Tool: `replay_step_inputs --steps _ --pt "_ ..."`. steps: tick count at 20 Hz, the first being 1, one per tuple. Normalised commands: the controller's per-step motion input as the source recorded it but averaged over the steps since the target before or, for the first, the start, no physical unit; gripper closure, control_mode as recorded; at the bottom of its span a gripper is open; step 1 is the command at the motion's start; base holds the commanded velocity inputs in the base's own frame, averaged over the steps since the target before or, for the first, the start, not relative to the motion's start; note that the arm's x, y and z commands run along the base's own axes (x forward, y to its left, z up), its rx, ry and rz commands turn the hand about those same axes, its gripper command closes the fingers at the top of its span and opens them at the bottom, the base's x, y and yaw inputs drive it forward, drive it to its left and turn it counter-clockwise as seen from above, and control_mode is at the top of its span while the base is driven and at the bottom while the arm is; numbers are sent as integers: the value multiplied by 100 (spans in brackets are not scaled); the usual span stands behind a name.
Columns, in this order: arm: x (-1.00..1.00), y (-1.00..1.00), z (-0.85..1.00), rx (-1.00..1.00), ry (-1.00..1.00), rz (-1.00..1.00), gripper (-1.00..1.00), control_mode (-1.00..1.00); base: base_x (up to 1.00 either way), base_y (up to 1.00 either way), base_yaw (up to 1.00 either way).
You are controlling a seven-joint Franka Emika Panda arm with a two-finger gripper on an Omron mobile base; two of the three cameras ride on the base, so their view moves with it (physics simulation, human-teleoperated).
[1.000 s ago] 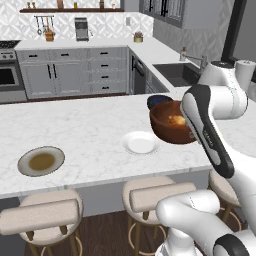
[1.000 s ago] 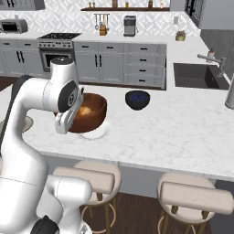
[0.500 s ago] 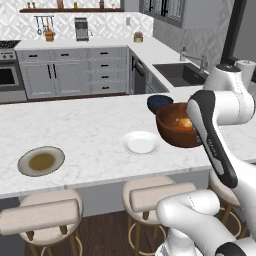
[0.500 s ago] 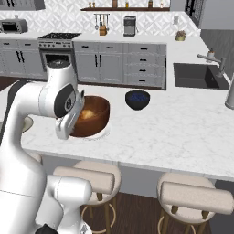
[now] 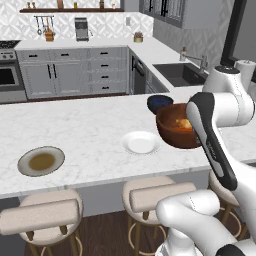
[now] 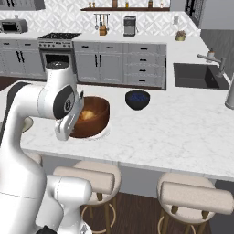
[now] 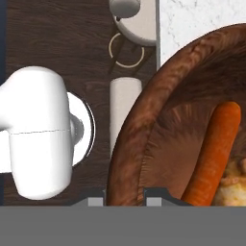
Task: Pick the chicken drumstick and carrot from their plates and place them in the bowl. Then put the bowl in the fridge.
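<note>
Gripper (image 7: 124, 198) clamped on the near rim of the bowl (image 7: 144, 120), one fingertip on each side of the wall, with the carrot (image 7: 214, 153) lying inside beside a pale edge of the chicken drumstick (image 7: 233, 185). Compared with a second ago, the bowl (image 5: 176, 126) has barely moved; it hangs in the air just past the white plate (image 5: 140, 142). Farther left, the olive plate (image 5: 41, 160) sits bare, so the loading step appears complete and the carry to the fridge has begun. Beyond, a small dark bowl (image 6: 137, 99) remains on the counter (image 6: 183, 132); the fridge itself cannot be made out for certain.
</note>
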Motion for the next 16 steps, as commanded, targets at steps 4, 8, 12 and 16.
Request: replay_step_inputs --steps 4,8,12,16 --pt "-1 0 0 0 0 0 100 -100 0 0 0" --pt "-2 -1 0 1 0 0 100 -100 0 0 0" --pt "0 0 0 0 0 0 100 100 -21 0 0" --pt "0 0 0 0 0 0 100 100 -100 13 4"
